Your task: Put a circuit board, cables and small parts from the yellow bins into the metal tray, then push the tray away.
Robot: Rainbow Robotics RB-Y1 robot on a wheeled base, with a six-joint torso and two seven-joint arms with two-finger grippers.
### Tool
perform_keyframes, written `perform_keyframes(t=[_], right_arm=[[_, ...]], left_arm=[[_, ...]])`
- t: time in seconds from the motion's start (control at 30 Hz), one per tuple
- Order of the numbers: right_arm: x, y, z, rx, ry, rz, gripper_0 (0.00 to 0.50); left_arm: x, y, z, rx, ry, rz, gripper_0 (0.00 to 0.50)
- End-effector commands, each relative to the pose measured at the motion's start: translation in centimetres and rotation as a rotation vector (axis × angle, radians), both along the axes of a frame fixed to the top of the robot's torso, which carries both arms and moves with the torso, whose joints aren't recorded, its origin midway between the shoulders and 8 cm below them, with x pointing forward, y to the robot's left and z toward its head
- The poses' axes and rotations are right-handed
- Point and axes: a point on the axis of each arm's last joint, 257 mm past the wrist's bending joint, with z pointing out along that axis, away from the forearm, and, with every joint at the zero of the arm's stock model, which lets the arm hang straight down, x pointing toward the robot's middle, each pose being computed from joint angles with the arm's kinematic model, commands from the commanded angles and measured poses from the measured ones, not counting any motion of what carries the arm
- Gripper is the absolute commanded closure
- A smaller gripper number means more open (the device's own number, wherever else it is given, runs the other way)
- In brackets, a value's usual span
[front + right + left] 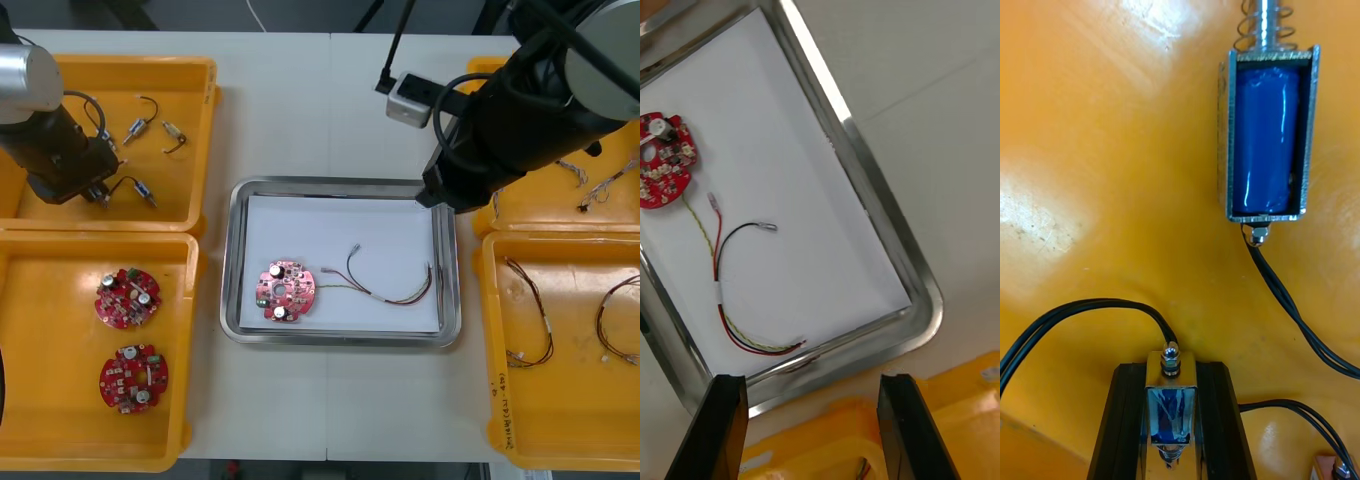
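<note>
My left gripper [1171, 420] is down in the far left yellow bin [195, 120], shut on a small metal part [1171, 401] that has a blue coil and black leads. A second, similar small metal part [1266, 142] lies just beyond the fingers. The metal tray [340, 341], white inside, holds a round red circuit board [285, 290] and a red and yellow cable [395, 292]. My right gripper [812, 427] hangs open over the tray's right rim [887, 217], with nothing between its fingers. The board [662, 169] and the cable [726, 300] lie ahead of it.
Two more red circuit boards [128, 297] [133, 378] lie in the near left bin [50, 300]. More small metal parts [137, 127] sit in the far left bin. Cables [530, 320] lie in the right bins [570, 400]. A small grey camera is mounted on my right arm.
</note>
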Motion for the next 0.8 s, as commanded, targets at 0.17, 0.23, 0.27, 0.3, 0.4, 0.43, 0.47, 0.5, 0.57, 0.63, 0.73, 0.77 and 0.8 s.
perform_keyframes(t=[0.17, 0.23, 0.27, 0.3, 0.4, 0.43, 0.47, 0.5, 0.57, 0.63, 0.73, 0.77, 0.8], right_arm=[[2.9, -6.6, 7.0, 0.045, -0.148, -0.199, 0.0], [3.4, -8.4, 7.7, 0.057, -0.149, -0.251, 0.0], [3.6, -9.1, 7.9, 0.067, -0.148, -0.272, 0.0], [4.0, -10.1, 8.3, 0.08, -0.146, -0.305, 0.0], [4.8, -12.9, 9.3, 0.122, -0.146, -0.388, 0.0], [4.8, -12.9, 9.3, 0.122, -0.146, -0.388, 0.0], [5.2, -14.6, 9.8, 0.136, -0.147, -0.438, 0.0], [5.4, -15.8, 10.0, 0.138, -0.15, -0.472, 0.0], [5.8, -17.4, 10.4, 0.137, -0.161, -0.522, 0.0], [6.1, -19.0, 10.8, 0.139, -0.174, -0.57, 0.0], [6.4, -21.2, 11.6, 0.158, -0.193, -0.637, 0.0], [6.4, -21.7, 11.8, 0.161, -0.197, -0.65, 0.0], [6.5, -22.5, 11.9, 0.174, -0.2, -0.678, 0.0]], left_arm=[[1.4, -0.2, 5.7, 0.019, -0.07, -0.098, 0.498], [0.9, -0.2, 6.9, 0.016, -0.063, -0.105, 0.497], [0.7, -0.2, 7.4, 0.017, -0.06, -0.109, 0.497], [0.4, -0.3, 8.1, 0.017, -0.058, -0.113, 0.497], [-0.2, -0.7, 9.5, 0.019, -0.056, -0.124, 0.498], [-0.2, -0.7, 9.5, 0.019, -0.056, -0.124, 0.498], [-0.5, -1.0, 10.2, 0.026, -0.056, -0.133, 0.498], [-0.5, -1.2, 10.8, 0.034, -0.06, -0.136, 0.497], [-0.8, -1.6, 11.2, 0.041, -0.056, -0.145, 0.495], [-1.1, -2.0, 11.8, 0.049, -0.054, -0.156, 0.495], [-1.5, -3.0, 12.5, 0.05, -0.054, -0.177, 0.497], [-1.5, -3.3, 12.6, 0.046, -0.056, -0.183, 0.494], [-1.6, -3.9, 12.8, 0.045, -0.059, -0.192, 0.493]])
